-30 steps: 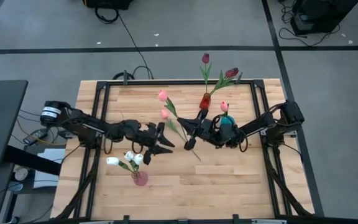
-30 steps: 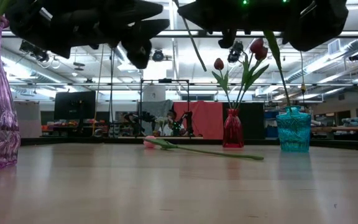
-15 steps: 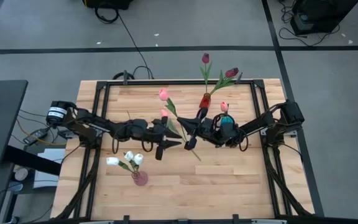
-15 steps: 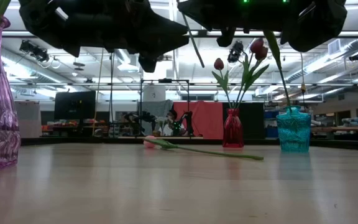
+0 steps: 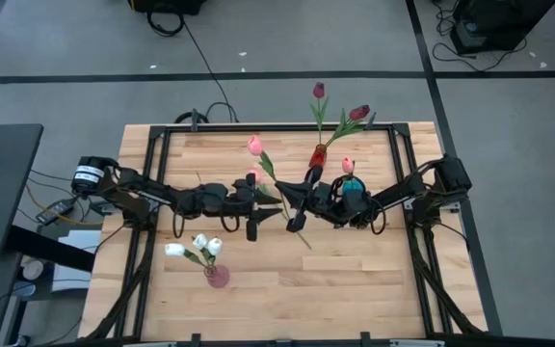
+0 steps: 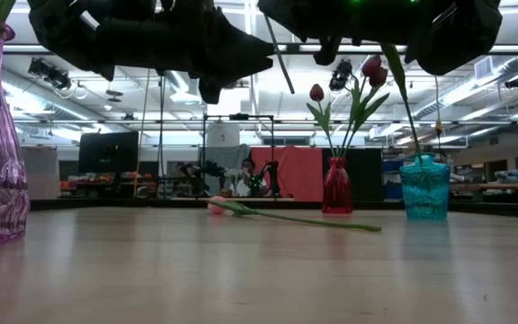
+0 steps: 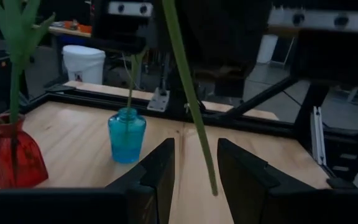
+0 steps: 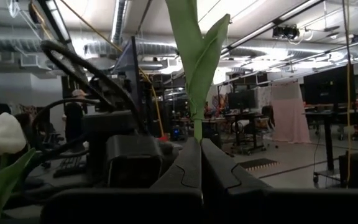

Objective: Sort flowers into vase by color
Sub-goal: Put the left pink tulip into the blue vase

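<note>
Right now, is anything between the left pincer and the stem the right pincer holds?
Nothing visible. The stem hangs free just ahead of the open left pincer, with the right pincer shut on it higher up. The blue vase and red vase stand beyond, to one side.

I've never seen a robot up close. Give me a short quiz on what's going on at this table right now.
1. True or false: the right gripper is shut on the stem of a pink tulip.
2. Which vase holds the white tulips? A. red vase B. blue vase C. purple vase
3. Fill in: the left gripper has its fingers ___, one on each side of the hanging stem.

Key: 1 true; 2 C; 3 open.
</note>
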